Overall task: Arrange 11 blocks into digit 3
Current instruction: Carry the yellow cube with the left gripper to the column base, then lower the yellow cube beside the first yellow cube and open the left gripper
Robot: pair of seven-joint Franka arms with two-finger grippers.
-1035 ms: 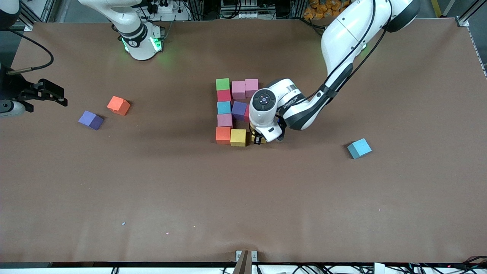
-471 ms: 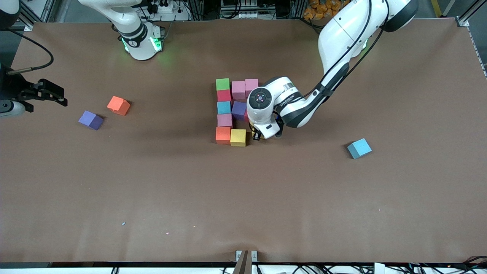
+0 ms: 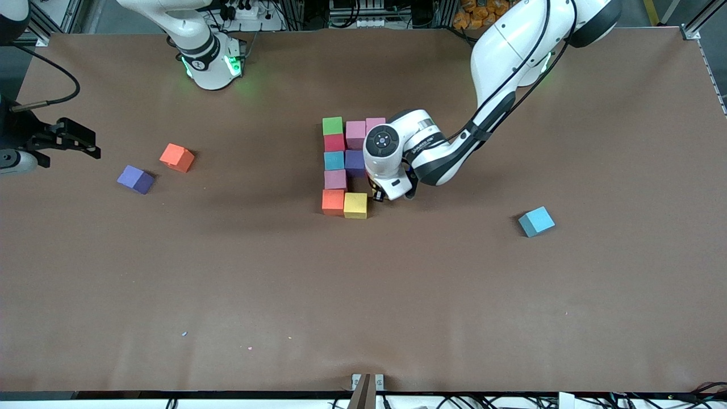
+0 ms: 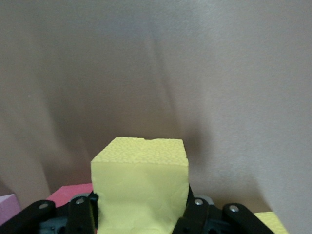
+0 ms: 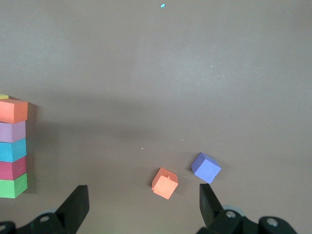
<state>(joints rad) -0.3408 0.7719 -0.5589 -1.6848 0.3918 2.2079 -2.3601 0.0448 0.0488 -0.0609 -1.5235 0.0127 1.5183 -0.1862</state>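
Brown and matte, the desk (image 3: 227, 284) carries a cluster of blocks (image 3: 345, 165) mid-surface, and the left tool (image 3: 381, 195), clenched on a yellow block (image 4: 141, 190), sits low beside the yellow one (image 3: 355, 205) already laid. To finish well, I judge it should lower squarely so the faces meet flush, then release without nudging neighbours. The right tool (image 5: 144, 214), fingers spread and empty, waits above a loose orange block (image 3: 176, 157) and purple block (image 3: 136, 179). No containers appear.
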